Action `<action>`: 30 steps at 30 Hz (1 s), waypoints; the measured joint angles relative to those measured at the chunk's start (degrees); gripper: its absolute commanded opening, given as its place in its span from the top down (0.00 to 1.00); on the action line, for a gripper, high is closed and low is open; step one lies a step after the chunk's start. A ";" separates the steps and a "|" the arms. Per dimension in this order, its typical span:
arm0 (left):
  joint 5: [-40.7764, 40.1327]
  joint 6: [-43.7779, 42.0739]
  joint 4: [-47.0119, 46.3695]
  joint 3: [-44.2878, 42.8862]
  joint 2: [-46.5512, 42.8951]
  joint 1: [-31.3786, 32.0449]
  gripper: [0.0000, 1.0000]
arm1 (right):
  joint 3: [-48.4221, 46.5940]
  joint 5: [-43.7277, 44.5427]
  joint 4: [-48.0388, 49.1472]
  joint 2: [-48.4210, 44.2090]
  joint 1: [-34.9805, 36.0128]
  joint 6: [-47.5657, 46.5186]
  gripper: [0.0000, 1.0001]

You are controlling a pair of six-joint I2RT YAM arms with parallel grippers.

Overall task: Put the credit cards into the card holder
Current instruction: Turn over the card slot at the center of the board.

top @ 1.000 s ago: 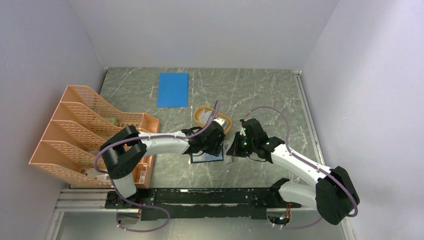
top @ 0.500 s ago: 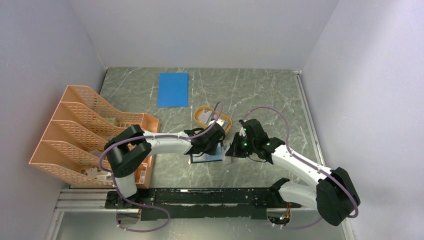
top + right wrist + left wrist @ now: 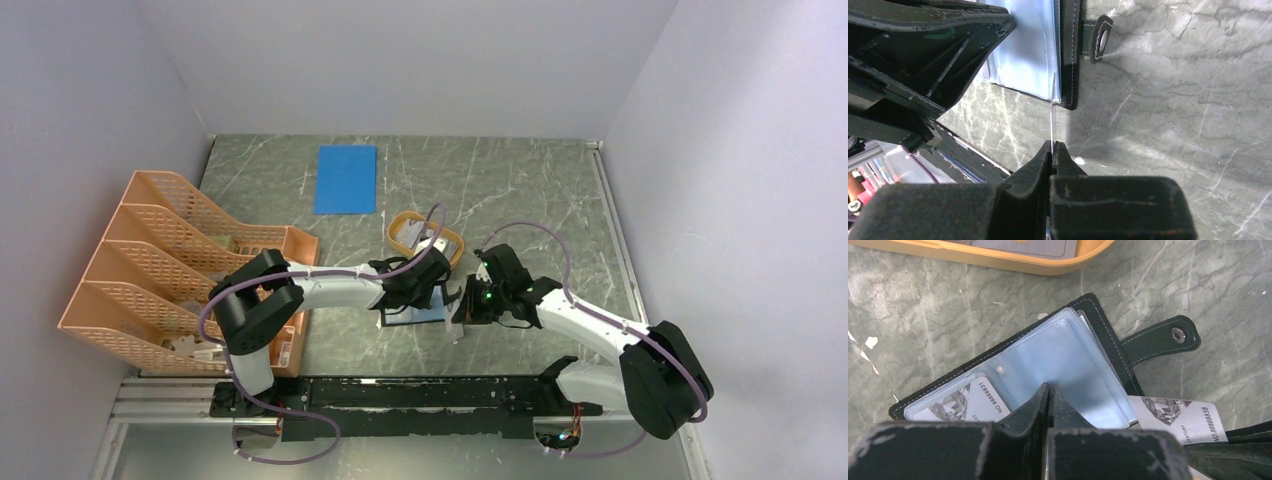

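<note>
Surface (image 3: pixel 520 180) of green marbled stone, carrying the open card holder (image 3: pixel 1068 355) just on the near side of the orange tray (image 3: pixel 998 257), in which more cards lie. You see the holder lying flat with its bluish pocket leaves facing up and its snap tab (image 3: pixel 1160 337) pointing toward the right arm.

The left claw (image 3: pixel 1049 390) is clenched, with nothing visible between its fingers. Its tips bear down on the pocket leaves and appear to pin the holder in place. One card (image 3: pixel 968 400) already sits in a pocket on the far side of that claw.

The right claw (image 3: pixel 1053 146) grips the credit card (image 3: pixel 1175 415) by its trailing edge. The relation to watch is this: the pocket mouths open toward the right claw, and the card's long axis runs along the holder's tab-side edge. In the right wrist view the card appears edge-on, with its leading edge meeting the leaf stack just inside the black cover rim. You cannot tell whether it has entered a pocket or only butts against the leaves.

The right arm is the one placed to insert the card. The push probably has to follow the card's short axis, held flat to the leaves. A tilted card may ride over the stack or bow.
</note>
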State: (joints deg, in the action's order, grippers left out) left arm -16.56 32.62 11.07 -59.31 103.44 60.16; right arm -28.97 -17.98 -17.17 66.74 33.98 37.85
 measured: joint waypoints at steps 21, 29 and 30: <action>-0.22 0.83 -0.20 0.22 -0.11 0.00 0.95 | 0.52 -3.41 5.88 5.33 0.02 -0.17 1.00; -0.24 1.03 -0.74 0.66 -0.28 0.00 0.95 | 0.72 0.46 5.22 1.38 0.11 0.26 1.00; -0.24 1.07 -0.81 0.72 -0.33 0.00 0.95 | 0.72 0.74 5.11 1.20 0.11 0.26 1.00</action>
State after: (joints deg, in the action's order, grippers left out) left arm -16.80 33.69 10.26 -58.59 103.11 60.16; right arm -28.25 -17.23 -12.05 67.94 34.09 38.11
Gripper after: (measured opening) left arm 0.056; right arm 0.013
